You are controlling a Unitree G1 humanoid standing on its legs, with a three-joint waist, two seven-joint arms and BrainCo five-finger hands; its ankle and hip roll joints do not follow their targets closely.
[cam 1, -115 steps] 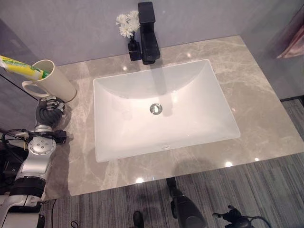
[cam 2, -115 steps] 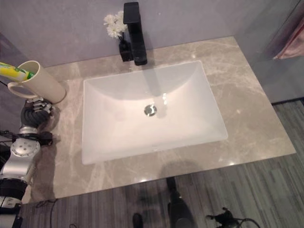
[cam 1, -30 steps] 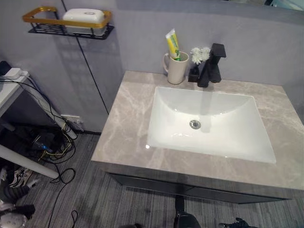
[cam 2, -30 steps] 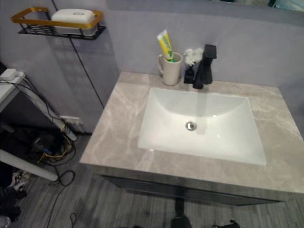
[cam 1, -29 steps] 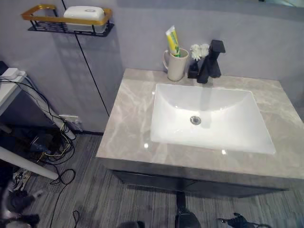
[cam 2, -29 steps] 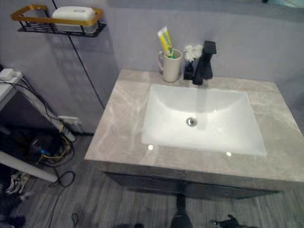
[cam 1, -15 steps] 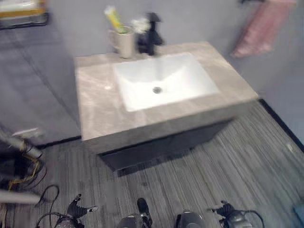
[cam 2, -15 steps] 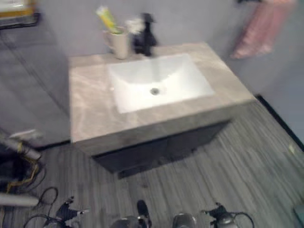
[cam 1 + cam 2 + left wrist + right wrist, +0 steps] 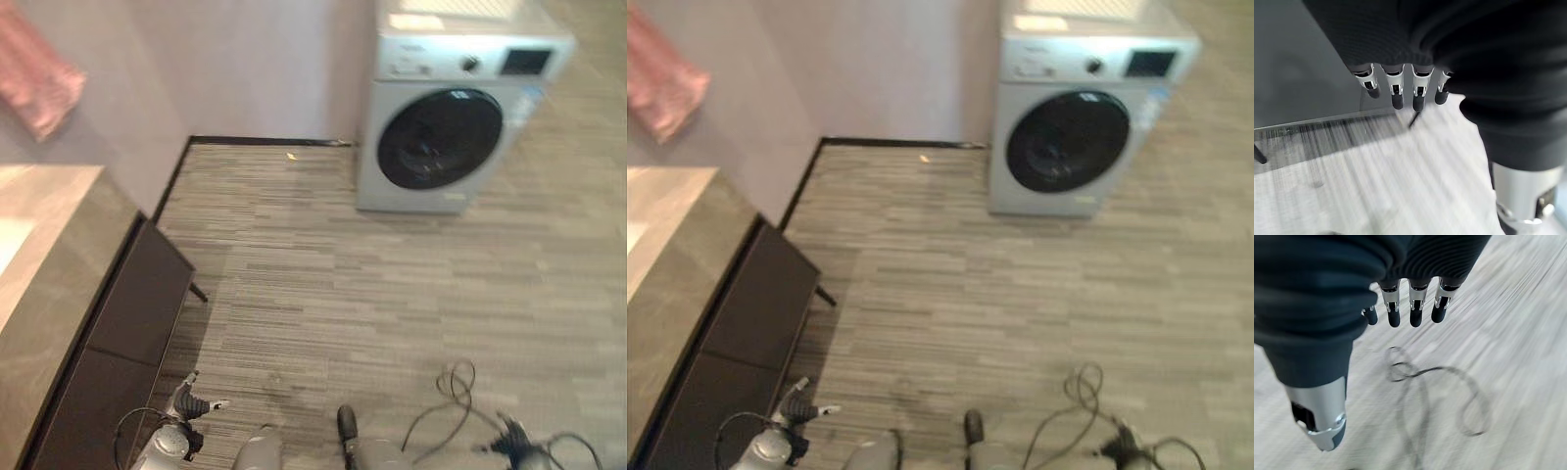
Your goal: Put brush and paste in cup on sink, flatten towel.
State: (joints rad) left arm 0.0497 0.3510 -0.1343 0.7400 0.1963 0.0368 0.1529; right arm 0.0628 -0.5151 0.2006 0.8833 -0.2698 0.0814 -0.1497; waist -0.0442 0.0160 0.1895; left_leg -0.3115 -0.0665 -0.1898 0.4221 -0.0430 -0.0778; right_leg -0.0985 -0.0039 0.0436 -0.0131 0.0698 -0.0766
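Observation:
A pink towel [image 9: 35, 84] hangs bunched on the wall at the upper left, above the far end of the grey marble sink counter [image 9: 44, 269]. My left hand [image 9: 192, 402] hangs low beside the counter's dark cabinet [image 9: 127, 328], well below the towel. In the left wrist view its fingers [image 9: 1397, 92] are straight and hold nothing. My right hand [image 9: 513, 438] hangs over the floor at the lower right. Its fingers [image 9: 1415, 309] are also straight and empty over the floor.
A silver washing machine [image 9: 453, 110] with a dark round door stands against the wall at the upper right. Grey striped floor [image 9: 372, 284] spreads wide between it and the cabinet. A thin leg [image 9: 199, 292] props the cabinet at its corner.
The camera has swung right, off the basin, cup and tap, onto the counter's end, floor and washing machine. My left hand, once beside the cup, now hangs low.

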